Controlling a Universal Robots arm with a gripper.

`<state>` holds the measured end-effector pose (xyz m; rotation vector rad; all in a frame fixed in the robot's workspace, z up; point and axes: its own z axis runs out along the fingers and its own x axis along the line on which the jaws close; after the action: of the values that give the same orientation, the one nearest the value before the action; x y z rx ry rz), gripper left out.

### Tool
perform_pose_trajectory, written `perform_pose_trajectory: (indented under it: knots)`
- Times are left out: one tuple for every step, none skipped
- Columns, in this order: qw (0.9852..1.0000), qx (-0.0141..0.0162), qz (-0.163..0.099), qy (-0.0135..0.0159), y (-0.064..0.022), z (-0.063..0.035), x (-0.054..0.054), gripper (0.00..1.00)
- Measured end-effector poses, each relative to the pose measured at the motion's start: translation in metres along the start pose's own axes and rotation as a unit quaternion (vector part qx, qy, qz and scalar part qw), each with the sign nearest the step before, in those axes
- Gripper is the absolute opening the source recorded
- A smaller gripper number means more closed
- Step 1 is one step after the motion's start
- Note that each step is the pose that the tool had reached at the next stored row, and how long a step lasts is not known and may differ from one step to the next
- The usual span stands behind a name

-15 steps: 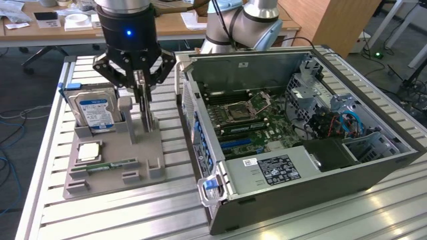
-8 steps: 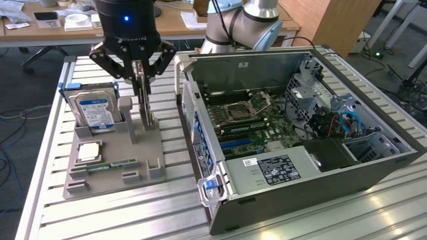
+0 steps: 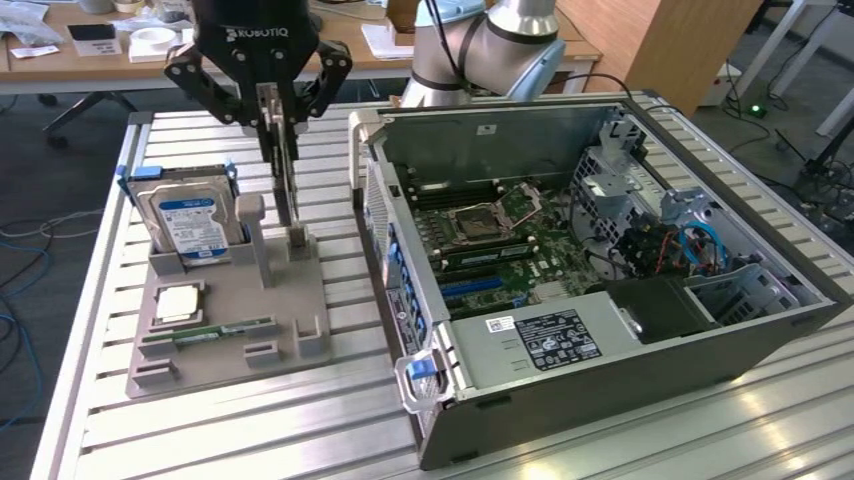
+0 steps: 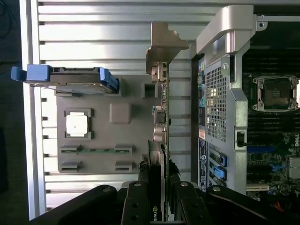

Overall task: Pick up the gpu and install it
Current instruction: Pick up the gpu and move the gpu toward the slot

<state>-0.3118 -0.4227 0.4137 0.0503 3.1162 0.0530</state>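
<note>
Black-fingered end effector pinches the gpu edge-on, bracket upright at one end over the grey parts holder on the slatted surface beside the open computer case, where a slight tilt could snag the bracket or loosen the narrow grip.

The gripper clamped the gpu edge-on, beside the grey holder carrying the hard drive, near the computer case.
</note>
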Motion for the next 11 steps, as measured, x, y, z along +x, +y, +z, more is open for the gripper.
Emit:
perform_pose_trajectory:
  knots:
    - [1.0, 0.0, 0.0, 0.0, 0.0, -0.0012, 0.0, 0.26]
    - [1.0, 0.0, 0.0, 0.0, 0.0001, -0.0022, 0.0, 0.26]
    - [1.0, 0.0, 0.0, 0.0, 0.0001, -0.0033, -0.0001, 0.26]
    - [1.0, 0.0, 0.0, 0.0, 0.0002, -0.0045, -0.0001, 0.26]
    - [1.0, 0.0, 0.0, 0.0, 0.0002, -0.0058, -0.0001, 0.26]
    - [1.0, 0.0, 0.0, 0.0, 0.0002, -0.007, -0.0002, 0.26]
    - [1.0, 0.0, 0.0, 0.0, 0.0003, -0.0082, -0.0002, 0.26]
    - [1.0, 0.0, 0.0, 0.0, 0.0003, -0.0091, -0.0002, 0.26]
    - [1.0, 0.0, 0.0, 0.0, 0.0003, -0.0096, -0.0002, 0.26]
    - [1.0, -0.0001, 0.0, -0.0001, 0.0003, -0.0098, -0.0002, 0.26]
    - [1.0, -0.0001, 0.0, -0.0001, 0.0003, -0.0098, -0.0002, 0.26]
